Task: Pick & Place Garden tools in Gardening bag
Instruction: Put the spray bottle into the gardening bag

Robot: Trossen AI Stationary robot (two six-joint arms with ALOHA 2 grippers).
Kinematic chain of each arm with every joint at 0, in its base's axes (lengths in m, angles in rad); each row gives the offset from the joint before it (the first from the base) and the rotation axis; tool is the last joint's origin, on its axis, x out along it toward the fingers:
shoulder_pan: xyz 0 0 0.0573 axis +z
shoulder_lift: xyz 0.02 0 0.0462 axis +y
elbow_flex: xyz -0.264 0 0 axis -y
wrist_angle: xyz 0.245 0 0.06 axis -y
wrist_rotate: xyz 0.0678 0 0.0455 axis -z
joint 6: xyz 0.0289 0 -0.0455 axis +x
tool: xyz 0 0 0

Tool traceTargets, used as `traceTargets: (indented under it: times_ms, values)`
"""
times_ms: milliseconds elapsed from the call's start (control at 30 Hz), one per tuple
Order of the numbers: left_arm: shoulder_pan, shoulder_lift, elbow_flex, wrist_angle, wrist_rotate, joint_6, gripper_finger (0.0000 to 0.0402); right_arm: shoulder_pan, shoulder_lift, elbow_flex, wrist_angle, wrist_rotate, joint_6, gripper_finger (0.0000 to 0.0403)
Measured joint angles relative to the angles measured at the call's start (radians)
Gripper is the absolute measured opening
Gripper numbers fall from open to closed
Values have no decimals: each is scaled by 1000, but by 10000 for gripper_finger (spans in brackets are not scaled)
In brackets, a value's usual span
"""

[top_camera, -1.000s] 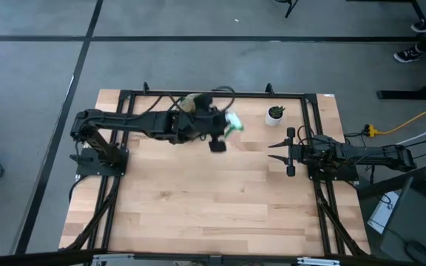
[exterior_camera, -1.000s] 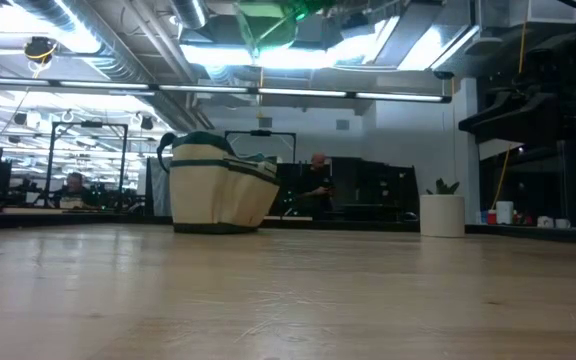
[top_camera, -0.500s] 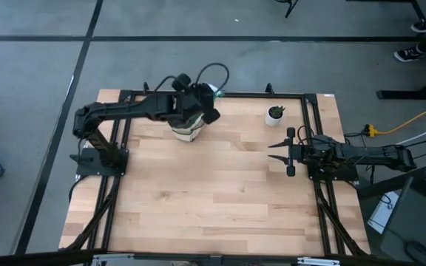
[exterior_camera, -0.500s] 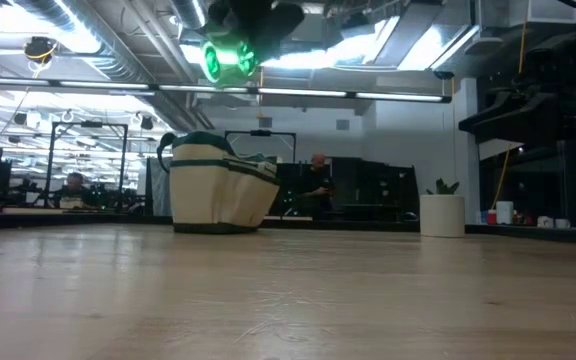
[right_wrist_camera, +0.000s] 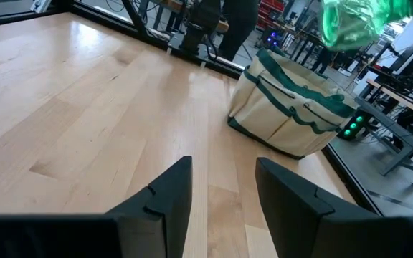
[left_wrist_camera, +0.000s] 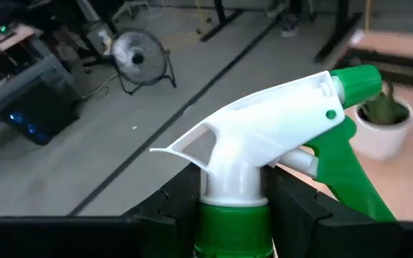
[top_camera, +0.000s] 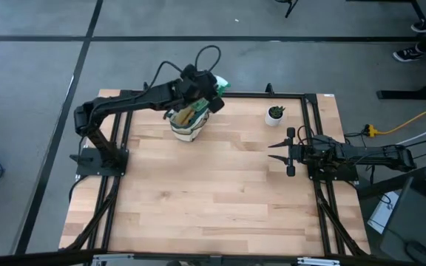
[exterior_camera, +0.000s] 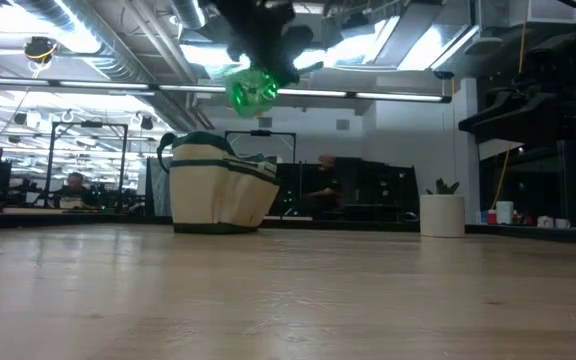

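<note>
Green and translucent, the spray bottle (exterior_camera: pixel 252 87) hangs in the air in the left gripper (top_camera: pixel 200 86), whose 2 dark fingers (left_wrist_camera: pixel 180 203) are closed on either side of its neck just under the white trigger head (left_wrist_camera: pixel 264 147). In the left wrist view the nozzle points away from the gripper toward a small potted plant (left_wrist_camera: pixel 383 120) in a white pot, which stands on the table well beyond the bottle.

Directly below and just to the near side of the left gripper sits the gardening bag (top_camera: pixel 186 122), beige canvas with dark green trim, upright on the wooden table (top_camera: pixel 213 192) near its far edge. From above, wooden handles show inside the bag's open mouth. The bottle is above the bag's far rim, not touching it, as the low view shows clear space between the 2.

The right gripper (top_camera: pixel 289 154) waits low over the table's right side, well apart from the bag, with its fingers (right_wrist_camera: pixel 160 201) spread and nothing between them. Its wrist view looks across bare wood to the bag, with the green bottle high above it.
</note>
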Motion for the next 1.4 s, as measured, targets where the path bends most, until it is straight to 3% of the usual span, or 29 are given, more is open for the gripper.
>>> traceTargets:
  times_ms: [233,400,867,1167,1400]
  values:
    - [65,-1,-180,155,4,-139,124,0,0,0,0,0,0,158]
    - [68,-1,-250,136,-4,-193,125,0,0,0,0,0,0,158]
    - [59,-13,-266,-107,-109,-350,132,0,0,0,0,0,0,158]
    - [43,-13,-357,-105,-101,-446,134,0,0,0,0,0,0,158]
    - [28,-13,-401,-14,-99,-465,134,0,0,0,0,0,0,158]
